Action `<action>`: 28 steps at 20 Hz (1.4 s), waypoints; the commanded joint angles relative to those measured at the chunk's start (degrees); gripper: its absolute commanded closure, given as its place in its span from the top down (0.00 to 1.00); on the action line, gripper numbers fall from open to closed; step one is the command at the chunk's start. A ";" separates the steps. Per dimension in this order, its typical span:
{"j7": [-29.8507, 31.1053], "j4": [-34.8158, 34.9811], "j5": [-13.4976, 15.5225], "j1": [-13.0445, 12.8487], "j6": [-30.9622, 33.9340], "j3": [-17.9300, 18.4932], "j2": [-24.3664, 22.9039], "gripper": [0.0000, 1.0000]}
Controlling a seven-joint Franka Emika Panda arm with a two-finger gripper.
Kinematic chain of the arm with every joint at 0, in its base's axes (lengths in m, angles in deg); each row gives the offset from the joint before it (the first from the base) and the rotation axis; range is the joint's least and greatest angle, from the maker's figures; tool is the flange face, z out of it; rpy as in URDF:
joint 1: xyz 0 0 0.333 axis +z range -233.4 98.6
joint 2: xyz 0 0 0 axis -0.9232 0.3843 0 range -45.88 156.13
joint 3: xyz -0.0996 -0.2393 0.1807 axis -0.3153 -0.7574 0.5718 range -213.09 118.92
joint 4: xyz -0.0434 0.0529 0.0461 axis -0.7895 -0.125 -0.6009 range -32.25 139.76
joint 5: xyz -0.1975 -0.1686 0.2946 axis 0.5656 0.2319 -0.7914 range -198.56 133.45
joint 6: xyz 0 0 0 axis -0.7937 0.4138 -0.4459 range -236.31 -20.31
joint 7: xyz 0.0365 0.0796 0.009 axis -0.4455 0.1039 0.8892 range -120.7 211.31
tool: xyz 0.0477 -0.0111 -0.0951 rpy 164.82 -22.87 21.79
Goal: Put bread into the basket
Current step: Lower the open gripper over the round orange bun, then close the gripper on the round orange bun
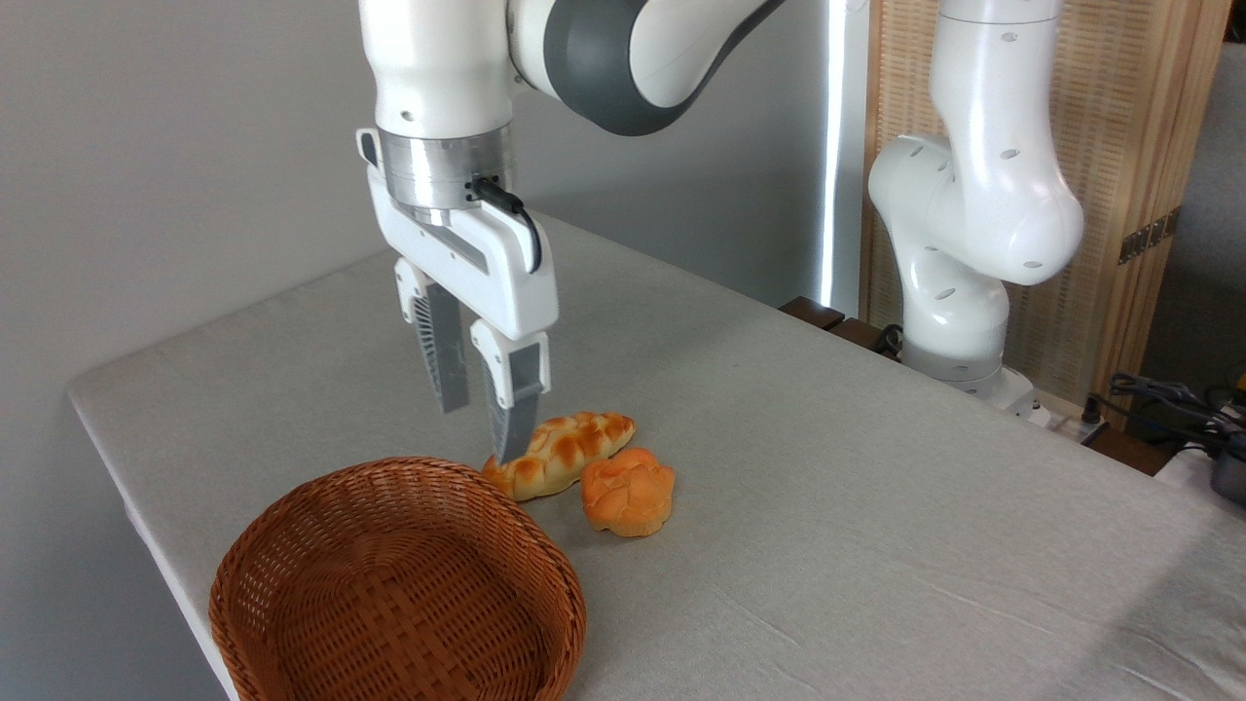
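Note:
The bread (629,492), a small round orange-golden bun with a lobed top, lies on the grey tablecloth just right of the basket. The basket (292,574), a round brown wicker bowl, stands at the front left with nothing in it. My gripper (479,428) hangs open above the table, behind the basket's far rim and up-left of the bun. Nothing sits between its fingers. Its nearer fingertip (510,443) overlaps the left part of the braided loaf in the picture.
A longer, paler braided loaf (560,453) lies touching the bun's upper left side. The table's left edge (107,458) runs close to the left of the basket. The arm's white base (959,292) stands at the back right, with cables (1168,399) beside it.

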 commanded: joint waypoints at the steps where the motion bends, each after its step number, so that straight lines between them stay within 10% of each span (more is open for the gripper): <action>1: -1.53 6.00 -2.02 0.09 0.15 2.22 -3.57 1.00; 22: -11.55 18.33 -2.55 -0.26 -1.07 3.64 -3.05 1.00; 28: -11.55 17.80 -2.46 -0.70 -2.92 3.02 -2.96 0.71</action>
